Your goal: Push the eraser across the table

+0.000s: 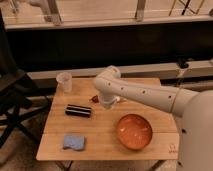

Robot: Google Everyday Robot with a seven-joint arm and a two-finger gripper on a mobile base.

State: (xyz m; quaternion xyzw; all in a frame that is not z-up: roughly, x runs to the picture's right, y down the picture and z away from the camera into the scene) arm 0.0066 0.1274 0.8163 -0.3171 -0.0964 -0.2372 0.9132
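The eraser is a long, low black block with pale stripes. It lies on the left half of the light wooden table. My white arm reaches in from the right, over the table's middle. The gripper points down at the end of the arm, just right of the eraser, with a small gap between them. A small dark-red thing lies right beside the gripper, on its left.
A clear plastic cup stands at the table's back left corner. A light-blue pad lies near the front left edge. An orange bowl sits at the front right. A dark chair stands left of the table.
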